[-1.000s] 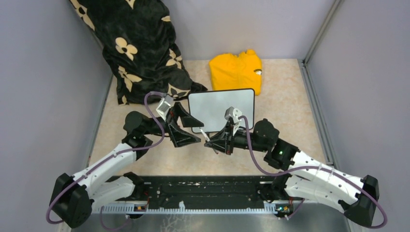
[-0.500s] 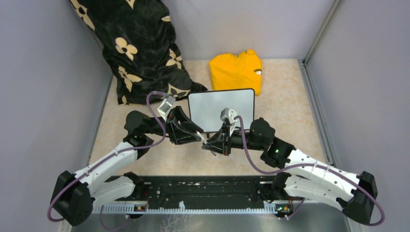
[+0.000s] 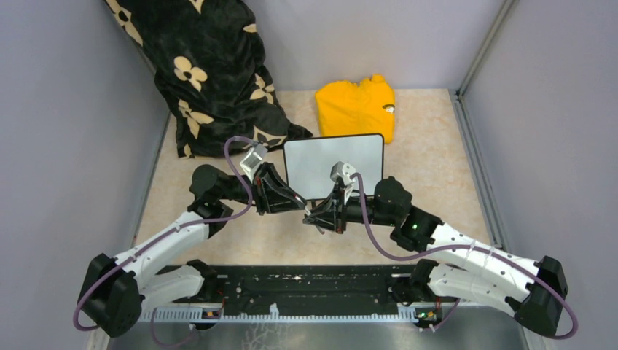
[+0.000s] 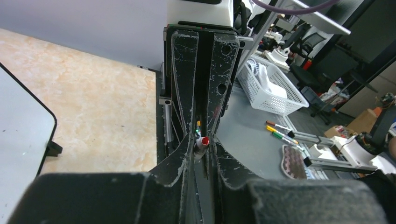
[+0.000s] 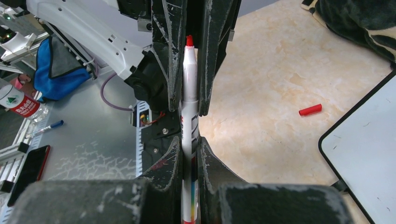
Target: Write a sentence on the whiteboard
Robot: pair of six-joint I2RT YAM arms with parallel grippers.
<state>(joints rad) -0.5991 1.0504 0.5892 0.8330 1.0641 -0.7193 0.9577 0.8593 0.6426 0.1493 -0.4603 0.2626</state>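
Note:
The whiteboard (image 3: 334,164) lies flat in the middle of the table, its face plain white. No sentence shows on it. Just in front of its near edge the two grippers meet tip to tip. My right gripper (image 5: 190,140) is shut on a white marker (image 5: 189,93) whose bare red tip points at the left gripper. My left gripper (image 4: 201,147) has its fingers pressed against that red-tipped end (image 4: 204,141). A corner of the board (image 5: 369,154) shows beside the right gripper, and a loose red cap (image 5: 310,110) lies on the table near it.
A black blanket with cream flowers (image 3: 211,73) is heaped at the back left. A yellow garment (image 3: 356,108) lies behind the board. Grey walls close in three sides. Off the table stand a white basket (image 4: 271,86) and spare markers (image 4: 280,133).
The left gripper's jaws have come from wide open down onto the marker's tip end. Both grippers have drawn slightly closer together.

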